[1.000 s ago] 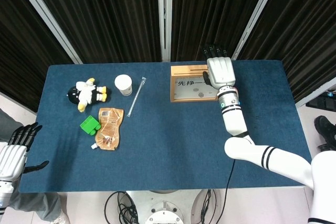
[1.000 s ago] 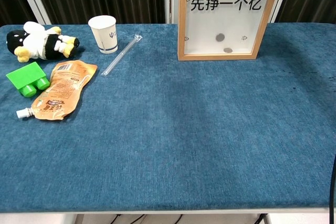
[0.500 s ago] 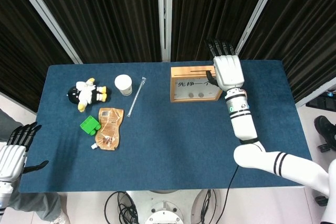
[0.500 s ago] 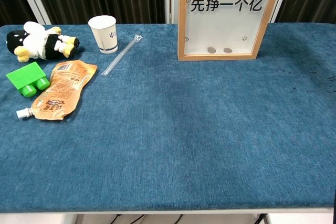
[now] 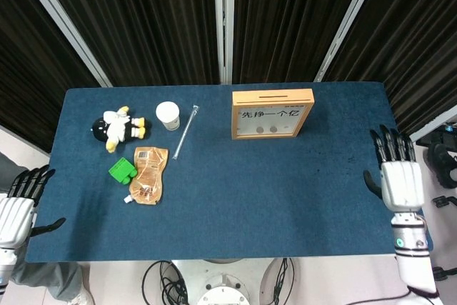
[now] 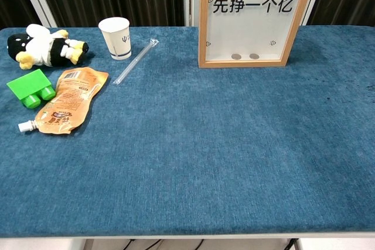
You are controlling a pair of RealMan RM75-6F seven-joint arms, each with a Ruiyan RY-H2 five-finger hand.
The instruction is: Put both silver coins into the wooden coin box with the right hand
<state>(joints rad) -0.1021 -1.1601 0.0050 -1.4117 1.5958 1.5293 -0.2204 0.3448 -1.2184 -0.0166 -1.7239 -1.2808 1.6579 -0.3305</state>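
- The big blue cloth-covered table holds all the things.
- The robot's white right hand has moved a long way. A moment ago it was up by the box. Now it hangs off the right edge of the table, well apart from the box. Its fingers are spread and it holds nothing.
- The robot's white left hand stays off the left front corner of the table. Its fingers are spread and it holds nothing too.
- The wooden coin box with a clear window stands upright at the back of the table, same as before.
- The orange flat drink pouch lies on the left side.
- The black, white and yellow stuffed toy lies near the back left.
- The white paper cup stands upright, right of the toy.
- The clear plastic straw lies tilted between the cup and the box.
- The green plastic block sits just beside the pouch.
- The two silver coins rest side by side at the bottom of the box, behind the window. A second ago, one was higher up in the window.
- Nothing lies between the right hand and the box.
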